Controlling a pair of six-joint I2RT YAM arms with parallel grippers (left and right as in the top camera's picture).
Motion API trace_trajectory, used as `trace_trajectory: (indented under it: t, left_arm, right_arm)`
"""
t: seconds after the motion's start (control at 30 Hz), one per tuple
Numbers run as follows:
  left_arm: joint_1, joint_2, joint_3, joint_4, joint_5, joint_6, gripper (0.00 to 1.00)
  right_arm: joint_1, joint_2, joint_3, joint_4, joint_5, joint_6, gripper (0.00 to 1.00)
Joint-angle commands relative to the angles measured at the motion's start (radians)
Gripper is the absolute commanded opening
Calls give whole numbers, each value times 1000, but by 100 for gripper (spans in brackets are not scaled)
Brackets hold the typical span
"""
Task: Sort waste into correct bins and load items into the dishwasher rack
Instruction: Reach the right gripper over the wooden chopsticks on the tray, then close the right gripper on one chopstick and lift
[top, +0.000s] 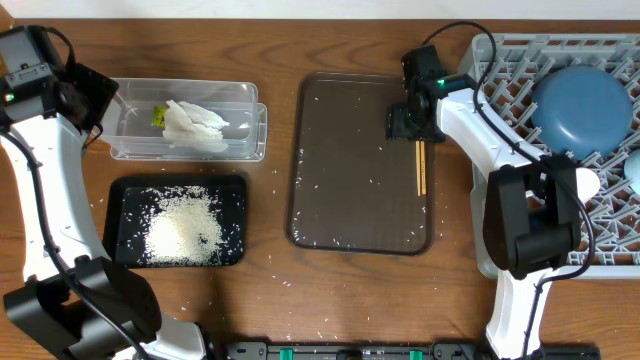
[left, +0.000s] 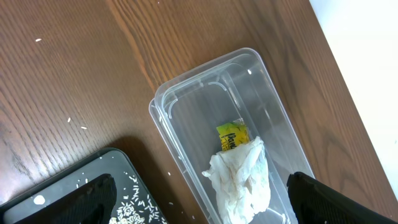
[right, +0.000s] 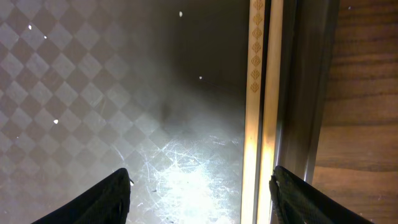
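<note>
Right wrist, right gripper (right: 200, 180) spread wide, straddling chopsticks (right: 261, 93)

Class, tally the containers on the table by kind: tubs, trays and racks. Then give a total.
clear tub: 1
trays: 2 (black tray, brown serving tray)
grey rack: 1
total: 4

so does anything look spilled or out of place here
Yes: stray rice grains lie scattered on the wooden table and across the brown tray, outside the black tray that holds the rice heap. The chopsticks lie against the brown tray's right rim, not in the dishwasher rack.
</note>
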Motion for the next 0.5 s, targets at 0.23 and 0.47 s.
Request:
trace_trajectory:
  t: [0.23,0.47]
  left_arm:
    - [2,-7,5,-3,-2,-9,91]
    - [2,-7,5,-3,-2,-9,91]
  right_arm:
    - [-6,35,0,37,20,-2,70]
    - [-4,78,0,44,23,-2,68]
